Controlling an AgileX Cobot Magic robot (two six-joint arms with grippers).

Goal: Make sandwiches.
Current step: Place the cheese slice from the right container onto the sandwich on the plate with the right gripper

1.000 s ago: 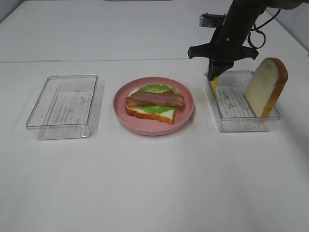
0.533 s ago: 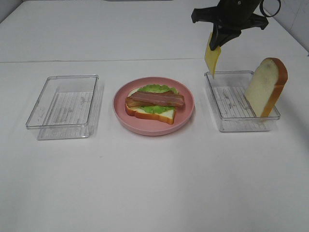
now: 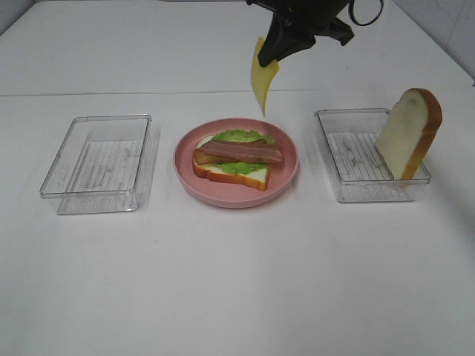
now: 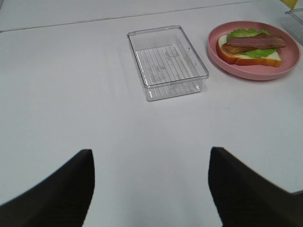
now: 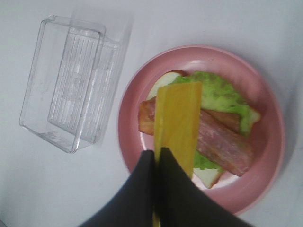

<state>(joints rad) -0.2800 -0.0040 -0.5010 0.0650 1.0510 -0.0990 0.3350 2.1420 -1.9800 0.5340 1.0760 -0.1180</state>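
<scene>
One cheese slice [image 3: 261,80] is clamped edge-down in the right tool [image 3: 273,53] over the plate [image 3: 236,200]; it's best centred on the bacon [image 3: 241,152] & laid flat before release (left tool [image 4: 149,156]: spread wide, w/ nothing held).

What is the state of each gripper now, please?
Left gripper: open, holding nothing.
Right gripper: shut on the cheese slice.
</scene>
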